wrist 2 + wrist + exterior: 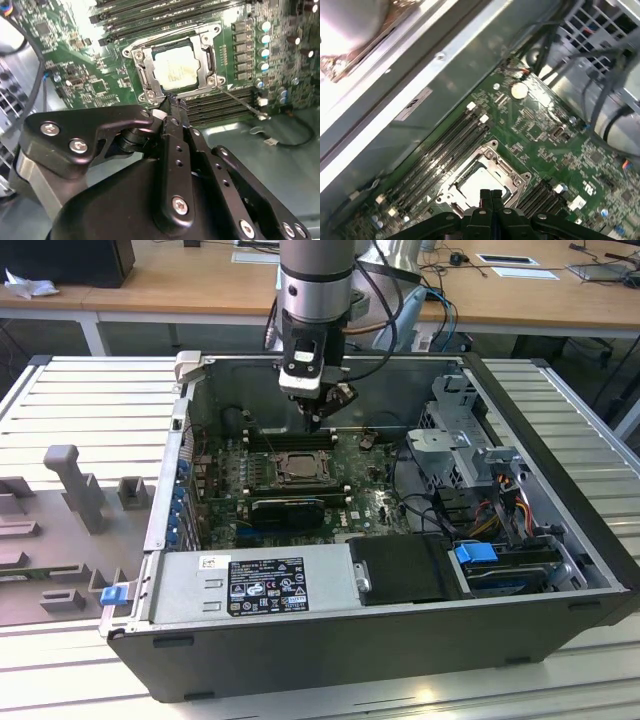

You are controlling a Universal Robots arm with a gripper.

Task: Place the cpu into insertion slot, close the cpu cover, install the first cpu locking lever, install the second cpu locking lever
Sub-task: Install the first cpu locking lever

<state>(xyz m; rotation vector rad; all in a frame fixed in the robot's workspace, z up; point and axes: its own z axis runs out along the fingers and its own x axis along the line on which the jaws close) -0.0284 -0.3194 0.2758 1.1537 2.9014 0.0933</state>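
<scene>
The cpu (174, 67) lies flat in its socket on the green motherboard (370, 495), its pale metal top showing through the square opening of the cpu cover (205, 47), which lies down over it. In the exterior view the cpu (298, 467) sits in the middle of the board, and my gripper (322, 420) hangs just above and behind it. In both wrist views the black fingertips (490, 196) are pressed together with nothing between them, close to the socket's edge. A thin wire lever (245, 104) sticks out at an angle from one corner of the socket.
The open computer case (300, 660) walls in the board on all sides. A power supply (260, 585) fills the front, a drive cage (470, 440) with cables (500, 495) the exterior view's right. A black card (285, 508) stands by the socket. Grey fixtures (75, 480) sit outside.
</scene>
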